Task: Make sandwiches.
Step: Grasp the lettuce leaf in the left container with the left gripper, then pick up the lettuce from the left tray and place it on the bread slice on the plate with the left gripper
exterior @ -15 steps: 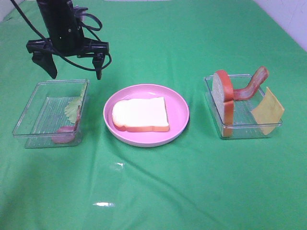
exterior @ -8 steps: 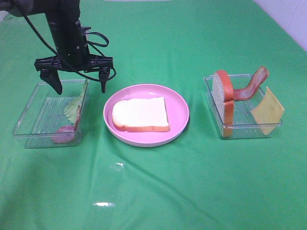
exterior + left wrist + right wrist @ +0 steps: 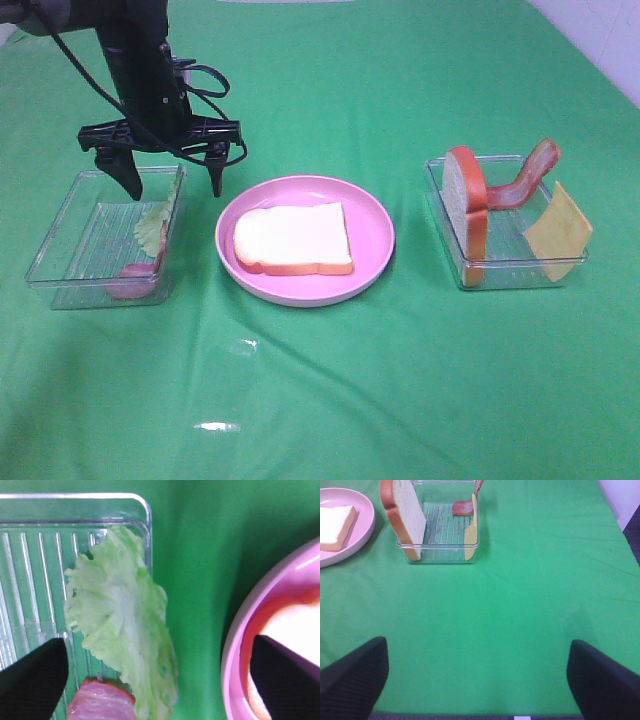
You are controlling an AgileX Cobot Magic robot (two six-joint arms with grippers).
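Where the green counter (image 3: 320,400) spreads under everything, two clear trays sit well apart with a pink plate (image 3: 375,215) between them. The left tray (image 3: 60,262) lies on my left arm's side and the right tray (image 3: 510,272) on the other.

My left tool (image 3: 172,178) hangs above the far corner of the left tray on its plate side. Its jaws are spread wide and grip nothing. One finger is over the tray and the other over the gap toward the plate. My right tool (image 3: 479,680) is also spread wide and empty, high over bare counter, well back from the right tray.

One flat bread slice (image 3: 293,238) lies in the middle of the plate. The second bread slice (image 3: 468,205) stands upright on its edge in the right tray, at the end nearer the plate. The cheese (image 3: 557,232) leans on that tray's outer wall, tilted and sticking out over the rim. The bacon (image 3: 525,178) curves up over the tray's far rim.

In the left tray the lettuce (image 3: 152,228) leans against the wall nearest the plate, directly under my left tool. A pink strip of meat (image 3: 132,280) lies at the lettuce's near end, touching it.
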